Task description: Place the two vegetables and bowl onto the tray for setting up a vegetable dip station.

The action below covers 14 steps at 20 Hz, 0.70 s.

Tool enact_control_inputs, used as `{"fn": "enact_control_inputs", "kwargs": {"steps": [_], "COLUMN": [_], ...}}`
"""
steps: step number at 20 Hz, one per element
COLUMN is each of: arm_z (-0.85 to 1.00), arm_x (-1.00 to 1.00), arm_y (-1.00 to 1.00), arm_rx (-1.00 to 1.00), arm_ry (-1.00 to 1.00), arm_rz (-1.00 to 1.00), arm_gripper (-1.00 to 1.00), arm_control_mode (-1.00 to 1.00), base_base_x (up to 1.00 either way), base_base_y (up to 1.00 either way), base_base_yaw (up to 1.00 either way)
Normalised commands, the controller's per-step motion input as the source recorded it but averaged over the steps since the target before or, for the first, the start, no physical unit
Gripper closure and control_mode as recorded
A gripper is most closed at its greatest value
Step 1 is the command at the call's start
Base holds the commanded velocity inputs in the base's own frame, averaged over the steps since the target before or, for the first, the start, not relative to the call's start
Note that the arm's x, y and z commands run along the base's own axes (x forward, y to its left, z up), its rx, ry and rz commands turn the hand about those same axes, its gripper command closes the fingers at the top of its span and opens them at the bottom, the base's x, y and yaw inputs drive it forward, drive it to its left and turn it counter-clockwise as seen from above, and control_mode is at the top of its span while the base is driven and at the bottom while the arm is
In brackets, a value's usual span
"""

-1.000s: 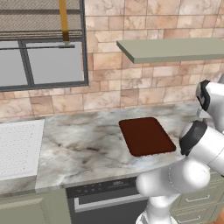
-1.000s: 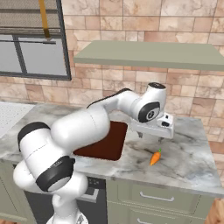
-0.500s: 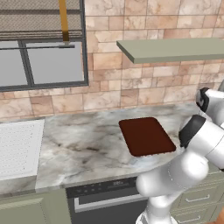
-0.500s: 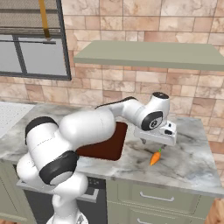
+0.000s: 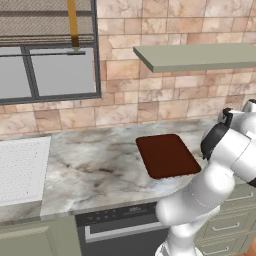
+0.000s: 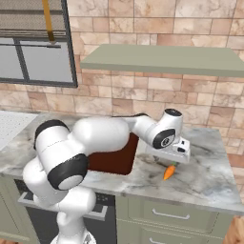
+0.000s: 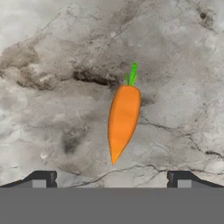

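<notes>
While your hand (image 6: 172, 160) hangs spread wide over the carrot (image 6: 168, 171), that carrot lies flat near the worktop's (image 6: 205, 176) front edge, right of the tray (image 5: 167, 155), untouched.

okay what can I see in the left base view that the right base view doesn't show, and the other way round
Left base view alone: the whole dark reddish-brown tray, bare, and the white ribbed panel at the counter's left end.

Right base view alone: the orange carrot lying on the marble to the right of the tray, with the open gripper hanging just above it.

Both: the marble counter, the brick wall, the green shelf, the window and the white arm.
</notes>
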Motion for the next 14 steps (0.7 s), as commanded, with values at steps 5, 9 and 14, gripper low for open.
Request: {"fn": "enact_control_inputs", "kwargs": {"steps": [5, 9, 14], "arm_z": [-0.31, -0.29, -0.24], "arm_x": [0.33, 0.15, 0.0], "arm_y": [-0.04, -0.2, -0.21], "arm_rx": [0.0, 0.0, 0.0], "arm_ry": [0.0, 0.0, 0.0], "arm_rz": [0.0, 0.0, 0.0], "arm_gripper": [-1.0, -1.0, -1.0], "arm_control_mode": [-1.0, -1.0, -1.0], "base_base_x": [0.0, 0.0, 0.0], "base_base_y": [0.0, 0.0, 0.0], "base_base_yaw": [0.0, 0.0, 0.0]}}
